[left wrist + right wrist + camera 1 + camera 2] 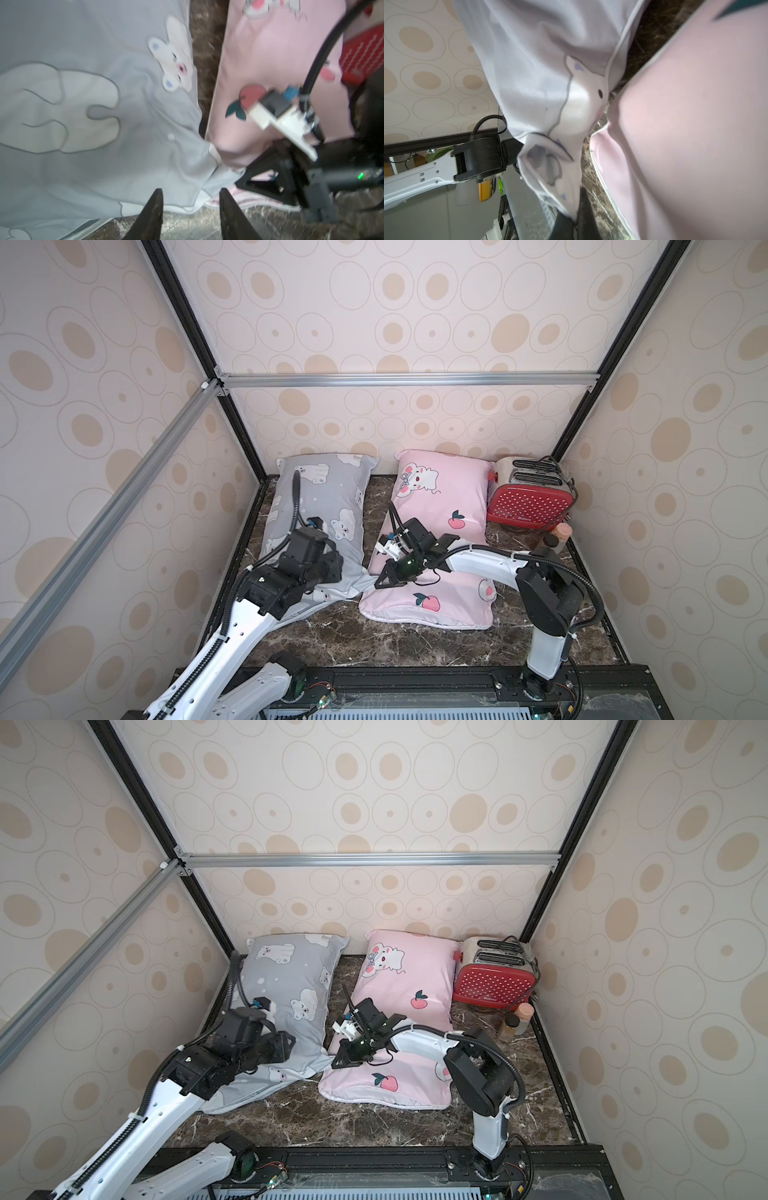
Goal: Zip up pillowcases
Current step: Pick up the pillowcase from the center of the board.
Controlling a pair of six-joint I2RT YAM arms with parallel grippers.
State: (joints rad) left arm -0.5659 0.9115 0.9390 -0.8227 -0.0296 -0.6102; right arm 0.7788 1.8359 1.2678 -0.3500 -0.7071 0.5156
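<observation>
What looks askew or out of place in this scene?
The grey bear pillowcase has its near corner bunched and stretched toward the pink peach pillowcase, pinched in the right gripper; that end lies rumpled.

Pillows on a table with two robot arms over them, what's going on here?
A robot is working on the grey pillowcase, which lies beside the pink pillowcase on the marble table. The right claw pinches the grey one's near corner, shut on the fabric. The left claw hovers open by that same white-edged end, gripping nothing.
</observation>
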